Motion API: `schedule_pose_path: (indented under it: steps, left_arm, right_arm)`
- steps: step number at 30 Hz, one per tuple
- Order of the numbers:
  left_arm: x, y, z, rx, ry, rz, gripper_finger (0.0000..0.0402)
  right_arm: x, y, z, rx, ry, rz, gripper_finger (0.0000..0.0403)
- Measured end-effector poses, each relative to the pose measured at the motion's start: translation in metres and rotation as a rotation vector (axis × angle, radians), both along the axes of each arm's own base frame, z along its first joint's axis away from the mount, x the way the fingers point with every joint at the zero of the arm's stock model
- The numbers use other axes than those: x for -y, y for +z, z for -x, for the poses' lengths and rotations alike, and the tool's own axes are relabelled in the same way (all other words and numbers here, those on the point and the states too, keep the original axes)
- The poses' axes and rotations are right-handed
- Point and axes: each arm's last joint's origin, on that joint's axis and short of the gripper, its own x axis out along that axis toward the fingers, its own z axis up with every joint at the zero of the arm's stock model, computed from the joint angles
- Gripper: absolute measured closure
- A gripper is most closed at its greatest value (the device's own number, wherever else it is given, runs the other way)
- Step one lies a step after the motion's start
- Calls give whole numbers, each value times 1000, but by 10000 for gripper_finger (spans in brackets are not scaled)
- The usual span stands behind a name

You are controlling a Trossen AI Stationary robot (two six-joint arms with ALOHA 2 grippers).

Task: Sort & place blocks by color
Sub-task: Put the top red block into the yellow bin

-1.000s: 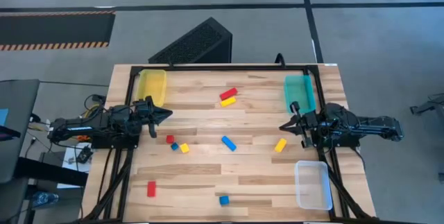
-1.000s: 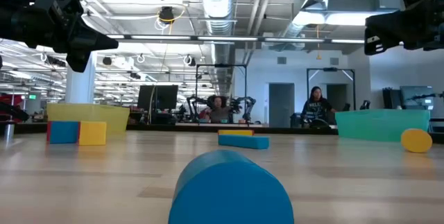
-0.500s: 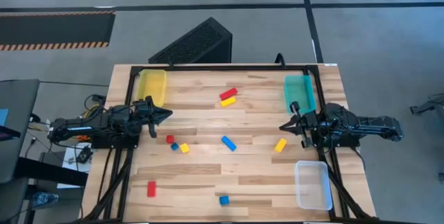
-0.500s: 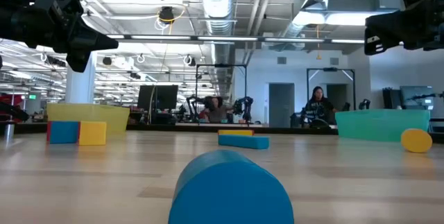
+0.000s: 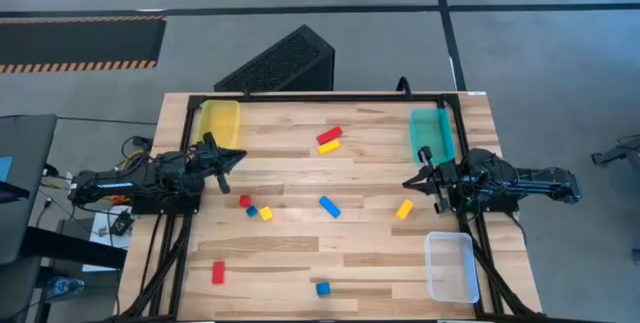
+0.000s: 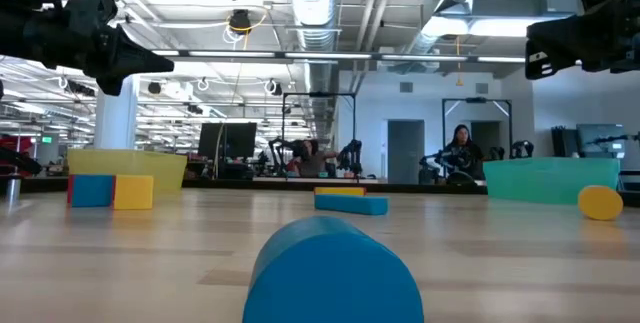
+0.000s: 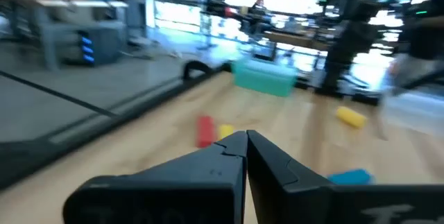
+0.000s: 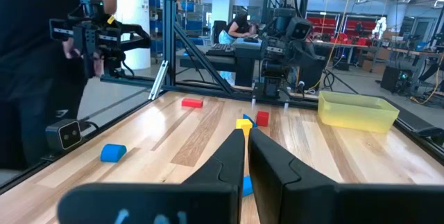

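Note:
Small blocks lie scattered flat on the wooden table [image 5: 300, 253]: a red bar [image 5: 329, 135] and a yellow bar [image 5: 329, 147] near the far middle, a red cube [image 5: 245, 201], a blue cube [image 5: 252, 211] and a yellow cube [image 5: 266, 214] close together, a blue bar [image 5: 329, 206], a yellow bar [image 5: 404, 209], a red bar [image 5: 218, 273] and a blue block [image 5: 323, 289] near the front. My left gripper [image 5: 238, 157] hovers shut at the table's left side, above and beyond the cube cluster. My right gripper [image 5: 408, 183] hovers slightly open at the right side, near the yellow bar.
A yellow tray [image 5: 219, 123] sits at the far left corner, a teal tray [image 5: 431, 131] at the far right, and a clear tray [image 5: 450, 266] at the near right. A dark frame rail [image 5: 320, 96] runs along the far edge. People and equipment show in the room beyond.
My left gripper has swung its tip slightly toward the table's far edge and stayed shut. The right arm and the blocks have kept still.

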Motion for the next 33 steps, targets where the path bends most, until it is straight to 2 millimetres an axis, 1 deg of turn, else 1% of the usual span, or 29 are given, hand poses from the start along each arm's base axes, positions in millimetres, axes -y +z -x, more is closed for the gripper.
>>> schedule_pose_path:
  steps: [7, 9, 15, 17, 21, 24, 27, 30, 33]
  left_arm:
    - [-1, 1, 0, 6, 25, -13, 401]
    - [-1, 1, 0, 25, 21, 27, 401]
    - [0, 1, 0, 112, 31, 226, 401]
    - [-1, 1, 0, 127, 37, 256, 401]
    - [-3, 1, 2, 151, 121, 275, 401]
    - [-3, 0, 1, 149, 117, 288, 401]
    - [-2, 0, 1, 166, 110, 347, 401]
    - [-5, -1, 2, 261, 235, 469, 401]
    - [-7, 2, 3, 298, 305, 461, 401]
  right_arm:
    - [0, 0, 0, 0, 0, 0, 360]
    - [0, 0, 0, 0, 0, 0, 360]
    - [0, 0, 0, 0, 0, 0, 360]
    - [0, 0, 0, 0, 0, 0, 360]
    - [0, 0, 0, 0, 0, 0, 360]
    - [0, 0, 0, 2, 0, 6, 360]
    - [0, 1, 0, 12, 1, -19, 360]
    - [0, 6, 0, 70, 1, 10, 360]
    - [0, 13, 2, 138, 1, 11, 360]
